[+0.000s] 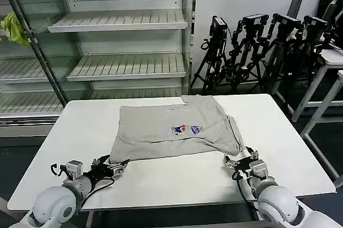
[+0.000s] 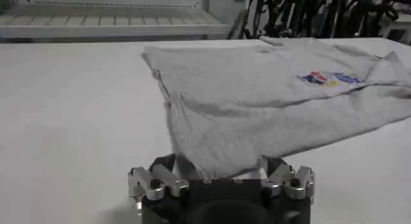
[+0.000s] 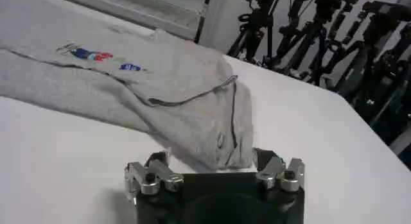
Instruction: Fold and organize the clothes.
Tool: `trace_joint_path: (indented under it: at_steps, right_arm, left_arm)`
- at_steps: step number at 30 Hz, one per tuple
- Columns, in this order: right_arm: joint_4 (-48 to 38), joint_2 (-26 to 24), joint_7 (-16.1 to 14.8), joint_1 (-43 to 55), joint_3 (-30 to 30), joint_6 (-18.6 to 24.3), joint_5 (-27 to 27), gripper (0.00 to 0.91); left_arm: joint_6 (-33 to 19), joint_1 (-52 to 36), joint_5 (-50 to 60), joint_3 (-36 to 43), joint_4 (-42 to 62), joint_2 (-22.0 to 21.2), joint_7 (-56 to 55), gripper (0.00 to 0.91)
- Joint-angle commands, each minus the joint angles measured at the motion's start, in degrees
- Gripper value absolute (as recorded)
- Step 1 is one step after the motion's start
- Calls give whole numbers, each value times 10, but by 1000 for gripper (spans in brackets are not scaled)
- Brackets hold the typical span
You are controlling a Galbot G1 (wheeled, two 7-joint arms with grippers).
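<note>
Looking down from the head view, a light grey short-sleeved cotton shirt with a small cartoon chest print [image 1: 174, 129] lies partly folded on the white tabletop [image 1: 161, 180]. The left gripper [image 1: 110, 167] and right gripper [image 1: 239, 162] each meet one of its near corners.

From the left wrist view, the spread fingers [image 2: 154, 180] stand around the hem corner.

From the right wrist view, the open fingers [image 3: 151, 177] frame the sleeve corner. I judge that a fold is starting; next both must close and lift together.
</note>
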Motion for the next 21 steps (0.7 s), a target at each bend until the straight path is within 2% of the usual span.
trace_joint_path:
  at_steps: [1, 4, 5, 7, 10, 21]
  right_arm:
    - [-22, 15, -6, -4, -2, 4, -9, 242]
    - [-21, 14, -7, -7, -1, 8, -13, 101]
    - [-20, 14, -8, -9, 0, 9, -14, 91]
    - [-18, 13, -8, -12, 1, 11, -16, 0]
    - [-16, 13, -8, -15, 3, 13, -18, 0]
    - [-13, 10, -13, -15, 7, 20, -26, 0]
  left_arm:
    - [1, 5, 0, -1, -3, -2, 1, 161]
    - [1, 6, 2, -2, -4, -1, 3, 141]
    - [1, 6, 2, -2, -4, -1, 3, 131]
    - [1, 6, 4, -3, -5, 0, 4, 81]
    - [-2, 8, 7, -4, -5, 0, 7, 50]
    - [-10, 12, 15, -12, -3, 1, 12, 40]
